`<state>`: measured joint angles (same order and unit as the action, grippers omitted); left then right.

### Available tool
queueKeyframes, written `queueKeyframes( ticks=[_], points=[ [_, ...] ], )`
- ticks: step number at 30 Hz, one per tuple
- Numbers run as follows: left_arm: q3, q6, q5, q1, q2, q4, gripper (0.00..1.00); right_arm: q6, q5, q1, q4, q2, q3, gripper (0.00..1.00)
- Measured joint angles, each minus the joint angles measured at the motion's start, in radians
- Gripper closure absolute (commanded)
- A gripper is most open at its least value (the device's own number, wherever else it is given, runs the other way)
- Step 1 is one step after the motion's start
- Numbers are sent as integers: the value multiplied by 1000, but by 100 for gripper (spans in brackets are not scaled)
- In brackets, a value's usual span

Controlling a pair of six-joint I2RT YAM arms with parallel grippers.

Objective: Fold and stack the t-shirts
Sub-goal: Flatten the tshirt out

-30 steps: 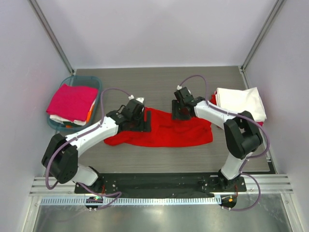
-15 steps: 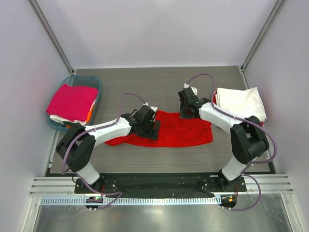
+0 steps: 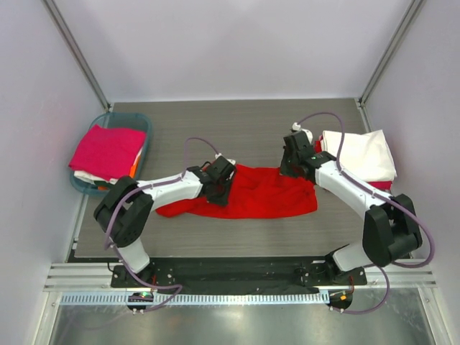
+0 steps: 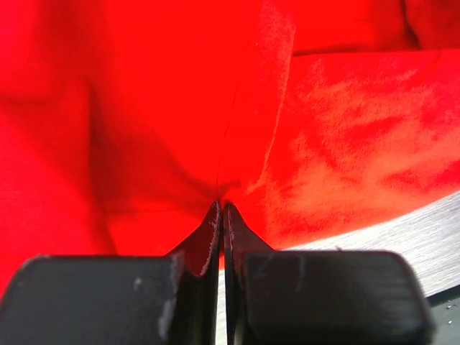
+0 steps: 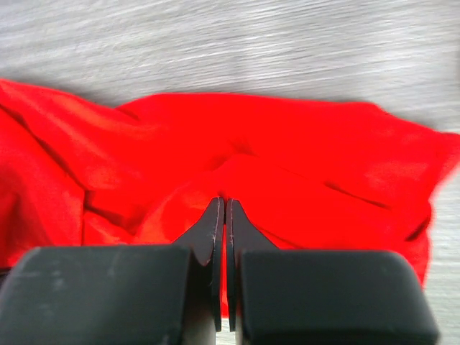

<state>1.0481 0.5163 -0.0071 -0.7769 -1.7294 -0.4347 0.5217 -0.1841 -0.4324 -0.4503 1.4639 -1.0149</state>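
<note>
A bright red t-shirt [image 3: 262,195] lies crumpled and spread across the middle of the table. My left gripper [image 3: 218,191] is down on its left part, and in the left wrist view the gripper [image 4: 221,206] is shut, pinching a raised fold of the red t-shirt [image 4: 338,144]. My right gripper [image 3: 292,169] is at the shirt's upper right edge. In the right wrist view that gripper [image 5: 221,201] is also shut on a ridge of the red t-shirt [image 5: 302,151]. A folded white t-shirt [image 3: 358,152] lies at the right. A folded magenta t-shirt [image 3: 108,151] tops the pile in the basket.
The teal basket [image 3: 138,119] stands at the left edge, with white and orange cloth under the magenta shirt. A strip of red cloth [image 3: 385,185] shows under the white shirt. Grey walls close in the back and both sides of the table [image 3: 237,126].
Both grippers have closed on the red t-shirt. Both arms have shifted to the right, the left one further onto the shirt and the right one toward its right end.
</note>
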Motion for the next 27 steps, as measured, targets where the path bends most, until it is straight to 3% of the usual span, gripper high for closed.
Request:
queueKeyframes(
  ticks=[7, 14, 19, 27],
  points=[
    [55, -1, -41, 39, 181, -116, 100, 7, 42, 103, -7, -154, 40, 99],
    [140, 3, 13, 315, 345, -149, 100, -5, 144, 129, -10, -277, 69, 99],
    [213, 1, 29, 412, 323, -233, 100, -10, 217, 129, -28, -391, 135, 99],
    [584, 8, 114, 632, 133, -350, 100, 13, 120, 128, -64, -673, 150, 99]
  ],
)
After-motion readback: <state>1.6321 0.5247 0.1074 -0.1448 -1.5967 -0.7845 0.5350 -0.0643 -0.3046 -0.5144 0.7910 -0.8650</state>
